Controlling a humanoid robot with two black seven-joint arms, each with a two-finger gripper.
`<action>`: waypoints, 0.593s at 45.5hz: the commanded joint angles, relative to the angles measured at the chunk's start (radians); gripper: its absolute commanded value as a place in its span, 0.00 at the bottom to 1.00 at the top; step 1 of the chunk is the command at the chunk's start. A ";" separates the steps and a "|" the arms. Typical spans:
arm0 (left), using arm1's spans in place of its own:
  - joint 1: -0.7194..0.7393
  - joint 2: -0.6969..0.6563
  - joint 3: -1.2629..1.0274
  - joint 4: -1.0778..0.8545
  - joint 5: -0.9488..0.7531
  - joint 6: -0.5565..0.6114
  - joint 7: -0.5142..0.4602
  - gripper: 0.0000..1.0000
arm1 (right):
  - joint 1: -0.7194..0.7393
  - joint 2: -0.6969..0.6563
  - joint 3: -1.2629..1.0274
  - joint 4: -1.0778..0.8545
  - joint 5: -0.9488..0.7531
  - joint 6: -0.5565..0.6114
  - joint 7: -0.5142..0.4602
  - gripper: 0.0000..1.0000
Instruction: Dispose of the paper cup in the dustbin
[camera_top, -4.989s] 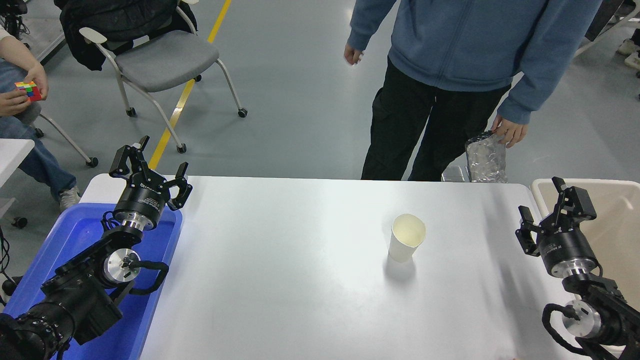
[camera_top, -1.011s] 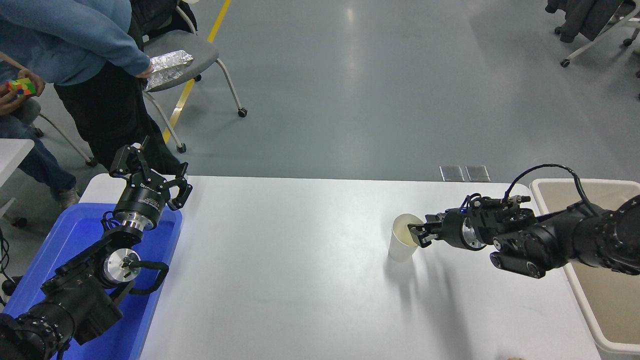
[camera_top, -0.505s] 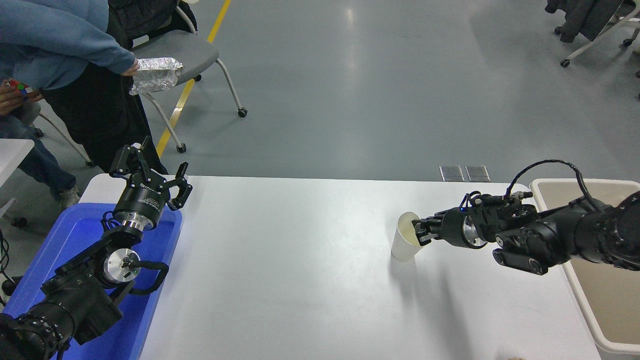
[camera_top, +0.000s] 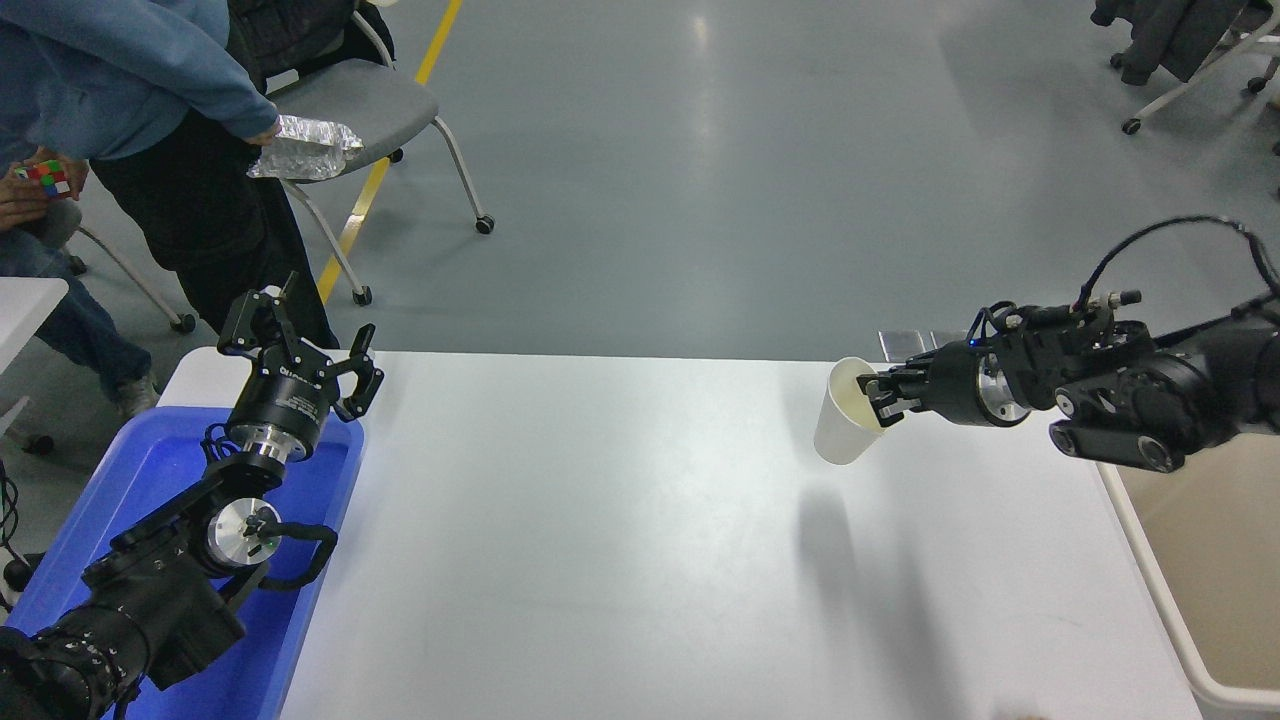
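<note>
My right gripper (camera_top: 880, 396) comes in from the right edge and is shut on the rim of the paper cup (camera_top: 845, 425), one finger inside it. The white cup with its cream inside hangs in the air above the table's right part, tilted a little, with its shadow on the table below. The beige dustbin (camera_top: 1195, 575) stands at the table's right edge, to the right of and below the cup, partly hidden by my right arm. My left gripper (camera_top: 296, 335) is open and parked over the blue tray at the lower left.
A bright blue tray (camera_top: 130, 480) lies at the table's (camera_top: 600, 520) left end under my left arm. A person in a blue top stands at the upper left holding a crinkled silver foil bag (camera_top: 303, 150), beside a grey chair (camera_top: 360, 105). Another person's hand holds a colour cube (camera_top: 45, 176).
My right gripper has lifted the cup off the table and carried it up and to the right. The person at the upper left has shifted the foil bag slightly. The left arm has not moved.
</note>
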 joint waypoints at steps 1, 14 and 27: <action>0.000 0.000 0.000 0.000 0.000 0.000 0.000 1.00 | 0.238 -0.066 -0.095 0.193 0.003 0.009 0.006 0.00; 0.000 0.000 0.000 0.000 0.000 0.000 0.000 1.00 | 0.341 -0.068 -0.154 0.253 0.003 0.009 0.006 0.00; 0.000 0.000 0.000 0.000 0.000 0.000 0.000 1.00 | 0.326 -0.134 -0.224 0.234 0.002 -0.001 0.006 0.00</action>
